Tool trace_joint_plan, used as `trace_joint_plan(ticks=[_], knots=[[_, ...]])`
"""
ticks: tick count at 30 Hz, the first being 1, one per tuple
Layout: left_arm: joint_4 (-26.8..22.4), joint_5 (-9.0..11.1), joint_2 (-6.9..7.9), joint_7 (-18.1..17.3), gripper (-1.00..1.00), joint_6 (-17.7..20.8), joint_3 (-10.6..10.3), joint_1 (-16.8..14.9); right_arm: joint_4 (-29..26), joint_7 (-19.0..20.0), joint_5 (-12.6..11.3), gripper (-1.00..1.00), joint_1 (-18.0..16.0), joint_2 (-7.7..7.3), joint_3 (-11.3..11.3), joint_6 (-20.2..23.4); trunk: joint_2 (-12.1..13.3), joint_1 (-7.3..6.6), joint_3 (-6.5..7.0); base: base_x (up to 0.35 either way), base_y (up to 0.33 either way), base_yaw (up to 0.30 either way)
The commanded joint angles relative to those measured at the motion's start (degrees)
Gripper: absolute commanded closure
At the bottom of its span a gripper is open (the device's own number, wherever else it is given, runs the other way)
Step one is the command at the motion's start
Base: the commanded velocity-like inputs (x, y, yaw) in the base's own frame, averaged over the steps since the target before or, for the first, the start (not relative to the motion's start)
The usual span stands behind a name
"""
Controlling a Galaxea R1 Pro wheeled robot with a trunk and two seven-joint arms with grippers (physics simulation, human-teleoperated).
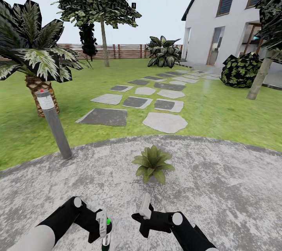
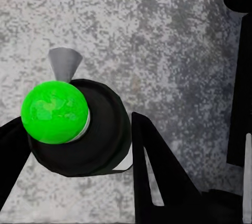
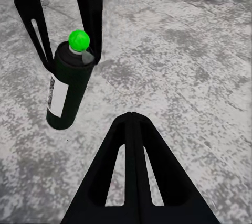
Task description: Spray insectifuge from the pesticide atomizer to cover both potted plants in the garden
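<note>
The garden (image 1: pixel 219 113) is seen from the head view: lawn crossed by stepping stones (image 1: pixel 164 122), a slatted fence (image 1: pixel 125 51) at the far edge, a white house (image 1: pixel 231 19) at the far right corner. A palm (image 1: pixel 35 59) stands on the grass beside a grey bollard lamp (image 1: pixel 55 123) at the left edge of the round stone patio (image 1: pixel 235 188). One potted plant (image 1: pixel 152 162) sits on the patio near its far edge, ahead of both arms; its pot is hidden under the leaves.

The pesticide atomizer (image 3: pixel 68 90) is held upright above the patio's near part, at the left gripper (image 1: pixel 102 225). From the right wrist view, the black fingers are seen closed around the bottle's upper body, just under the green cap (image 2: pixel 53 112). The right gripper (image 1: pixel 145 208) is carrying nothing; its fingers look drawn close together, almost touching.

Risks judged from here: the plant is well apart from the nozzle, so spray could fall short on bare stone. The grip sits high on a slim bottle, so tilting could let it slip or swing. The nozzle's facing is not obvious; misaimed spray would leave leaves uncovered.
</note>
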Motion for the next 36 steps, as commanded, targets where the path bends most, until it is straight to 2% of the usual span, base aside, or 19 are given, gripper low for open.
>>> trace_joint_plan(ticks=[1,3,9,11,14,16,19,21,22,23,26,28,29,31,33,34,35,36], knots=[[-0.11,-0.14,0.44,0.01,1.0,-0.51,-0.13,-0.03,-0.03,0.0,0.58,-1.0,-0.02,-0.01,-0.09,-0.34,-0.02,-0.01,-0.05,0.0,0.0,0.0],[-0.16,-0.13,1.8,0.01,1.0,-0.53,-0.13,-0.06,0.01,0.0,0.58,-1.0,-0.02,-0.1,-0.12,-0.34,-0.02,-0.01,-0.05,0.0,0.0,0.0],[0.26,-0.13,4.29,0.49,1.0,-0.49,-0.07,-0.04,0.05,0.0,0.62,-1.0,-0.02,-0.24,-0.13,-0.34,-0.02,-0.01,-0.05,0.0,0.0,0.0],[0.32,-0.12,5.75,1.28,1.0,-0.52,0.05,-0.08,0.16,-0.09,0.65,-1.0,-0.02,-0.34,-0.14,-0.28,-0.02,-0.01,-0.05,0.0,0.0,0.0],[0.34,-0.07,6.56,2.35,1.0,-0.44,0.41,-0.1,0.28,-0.28,0.67,-1.0,-0.02,-0.48,-0.21,-0.31,-0.02,-0.01,-0.05,0.0,0.0,0.0],[0.39,0.08,6.71,5.3,1.0,-0.2,0.74,-0.1,0.39,-0.51,0.68,-1.0,-0.02,-0.94,-0.36,-0.33,-0.02,-0.01,-0.05,0.0,0.0,0.0],[0.81,0.62,6.62,13.11,1.0,0.05,1.17,-0.1,0.52,-2.78,0.63,-1.0,-0.02,-3.16,-0.5,-0.44,-0.02,-0.01,-0.05,0.0,0.0,0.0],[1.87,1.82,6.31,18.9,1.0,0.12,1.65,-0.1,1.4,-7.72,0.47,-1.0,0.03,-5.19,-0.54,-0.49,-0.02,-0.01,-0.05,0.0,0.0,0.0],[2.35,2.64,6.09,20.49,1.0,0.13,1.98,-0.1,2.65,-10.24,0.37,-1.0,0.04,-5.93,-0.55,-0.52,-0.02,-0.01,-0.05,0.0,0.0,0.0],[2.83,4.3,5.5,22.26,1.0,0.18,2.53,-0.1,5.45,-14.54,0.22,-1.0,0.05,-6.63,-0.61,-0.56,-0.02,-0.01,-0.05,0.0,0.0,0.0],[3.25,8.98,4.28,25.59,1.0,0.33,4.2,-0.1,12.21,-26.1,-0.17,-1.0,0.06,-7.14,-1.69,-0.59,-0.02,-0.01,-0.05,0.0,0.0,0.0],[3.35,11.8,3.32,28.92,1.0,0.46,4.86,-0.1,16.85,-35.79,-1.22,-1.0,0.06,-7.18,-3.88,-0.6,-0.02,-0.01,-0.05,0.0,0.0,0.0],[3.38,13.43,2.65,31.69,1.0,0.87,5.17,-0.1,19.87,-42.71,-2.44,-1.0,0.07,-7.18,-5.86,-0.6,-0.02,-0.01,-0.05,0.0,0.0,0.0],[3.36,15.65,1.45,36.41,1.0,3.7,5.5,-0.1,23.67,-50.16,-4.46,-1.0,0.07,-7.26,-8.55,-0.6,-0.02,-0.01,-0.05,0.0,0.0,0.0],[3.18,16.88,-0.4,40.38,1.0,8.13,5.56,-0.1,25.9,-52.84,-7.21,-1.0,0.07,-7.35,-11.01,-0.6,-0.02,-0.01,-0.05,0.0,0.0,0.0],[3.05,17.02,-0.72,40.92,1.0,8.79,5.53,-0.1,26.16,-53.1,-7.92,-1.0,0.07,-7.38,-11.57,-0.6,-0.02,-0.01,-0.05,0.0,0.0,0.0],[2.76,17.28,-1.41,41.91,1.0,10.2,5.4,-0.1,26.66,-53.64,-10.19,-1.0,0.07,-7.45,-13.24,-0.57,-0.02,-0.01,-0.05,0.0,0.0,0.0],[2.65,17.41,-1.7,42.23,1.0,10.92,5.34,-0.1,26.85,-53.87,-11.46,-1.0,0.1,-7.58,-14.08,-0.58,-0.02,-0.01,-0.05,0.0,0.0,0.0]])
